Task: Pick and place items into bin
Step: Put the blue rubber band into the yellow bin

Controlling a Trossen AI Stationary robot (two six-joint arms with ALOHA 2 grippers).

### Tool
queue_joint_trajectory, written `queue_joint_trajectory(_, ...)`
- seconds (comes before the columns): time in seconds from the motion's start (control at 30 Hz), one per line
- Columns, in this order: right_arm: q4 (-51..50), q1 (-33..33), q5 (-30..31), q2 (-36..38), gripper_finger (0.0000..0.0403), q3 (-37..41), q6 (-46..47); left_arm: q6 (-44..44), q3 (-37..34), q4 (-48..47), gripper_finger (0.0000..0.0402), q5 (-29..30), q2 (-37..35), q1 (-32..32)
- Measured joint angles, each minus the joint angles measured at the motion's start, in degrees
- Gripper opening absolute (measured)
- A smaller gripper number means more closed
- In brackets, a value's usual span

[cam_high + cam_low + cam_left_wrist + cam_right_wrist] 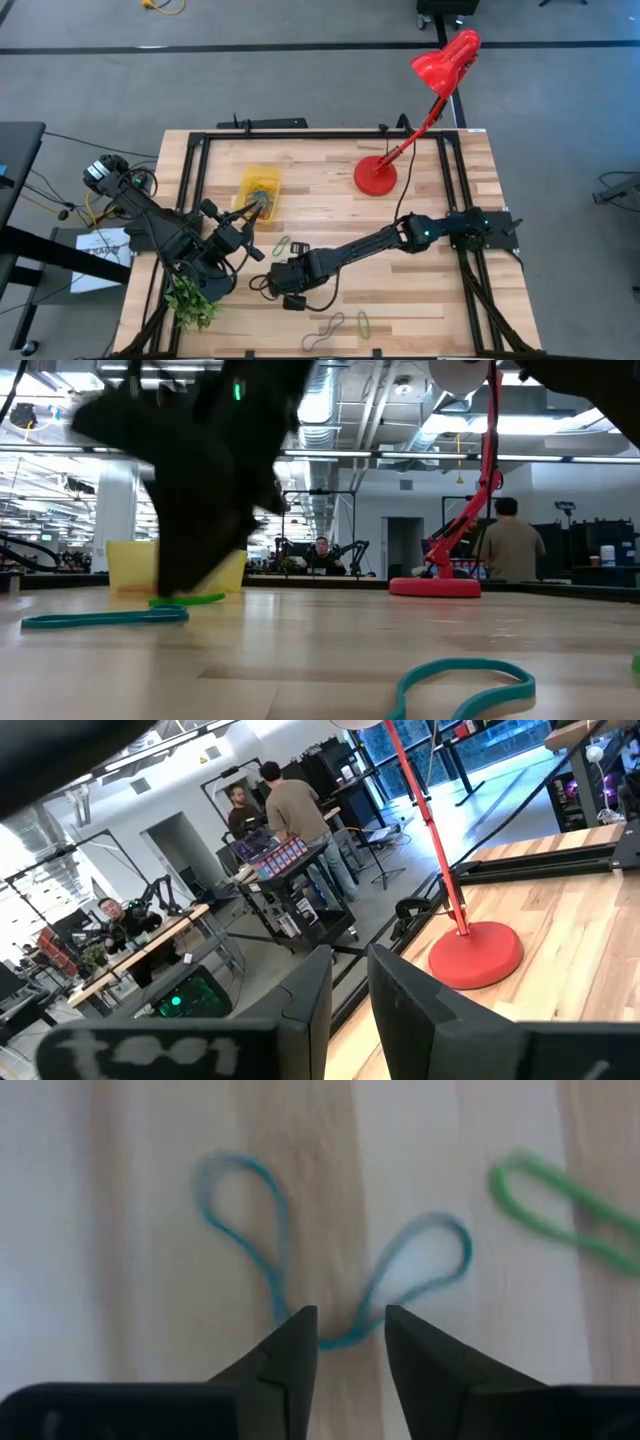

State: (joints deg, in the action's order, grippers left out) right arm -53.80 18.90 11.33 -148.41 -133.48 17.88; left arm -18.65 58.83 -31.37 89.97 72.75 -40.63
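The yellow bin [260, 190] sits on the table's far left part, with bands inside; in the low view the bin [125, 565] shows behind a dark arm. My left gripper [260, 206] hangs over the bin's near edge, open by a narrow gap [350, 1010], with nothing seen between its fingers. My right gripper [270, 281] is low over the table's middle and open. Its fingers [345, 1342] stand on either side of the middle of a teal band [425, 1255] lying flat. A green band [545, 1205] lies beside it. One green band lies between the gripper and the bin.
A red lamp stands with its base [375, 177] on the far right part of the table. A green plant [192, 300] sits at the near left corner. A grey band [325, 330] and a green band [362, 322] lie by the near edge. People stand in the room behind.
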Motion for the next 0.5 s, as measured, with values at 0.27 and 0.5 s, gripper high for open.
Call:
queue_joint_trajectory(0.27, -0.35, 0.10, 3.04, -1.63, 0.0109, -0.03, 2.73, 0.00, 0.00, 0.45, 0.0062, -0.22, 0.00, -0.02)
queue_joint_trajectory(0.5, -0.41, 0.19, 6.12, -1.78, 0.0048, -0.03, 1.88, 0.02, 0.00, 0.45, 0.0062, -0.22, 0.00, -0.02)
